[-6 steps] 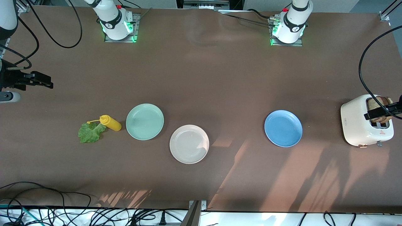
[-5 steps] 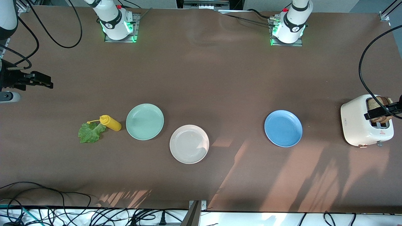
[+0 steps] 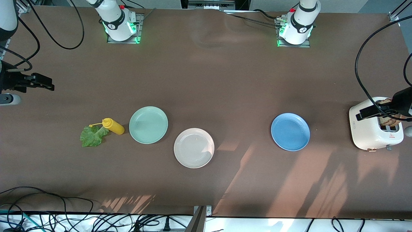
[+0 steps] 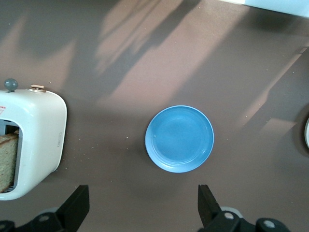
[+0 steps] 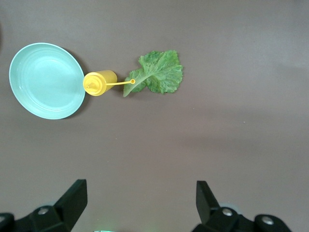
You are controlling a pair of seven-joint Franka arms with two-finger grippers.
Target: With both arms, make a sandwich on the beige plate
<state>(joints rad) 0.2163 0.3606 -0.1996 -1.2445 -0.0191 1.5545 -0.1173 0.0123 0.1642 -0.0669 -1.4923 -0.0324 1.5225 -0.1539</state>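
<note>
— What did the brown bench (image 3: 225,80) look like from your end?

— I saw the beige plate (image 3: 194,148) bare, between the mint-green plate (image 3: 148,124) and the blue plate (image 3: 290,131). The lettuce leaf (image 3: 92,136) lay by the yellow bottle (image 3: 113,126); bread (image 3: 388,119) sat in the white toaster (image 3: 373,129).

— And the grippers?

— Both spread wide, holding nothing — my left gripper (image 3: 370,112) hung over the toaster, my right gripper (image 3: 40,82) waited at the right arm's end.

My table (image 3: 225,80) is brown; on it lie a lettuce leaf (image 3: 92,136), a yellow bottle (image 3: 113,126) beside it, mint plate (image 3: 148,124), beige plate (image 3: 193,148), blue plate (image 3: 290,131); a toaster (image 3: 370,130) stands at my left arm's end.
</note>
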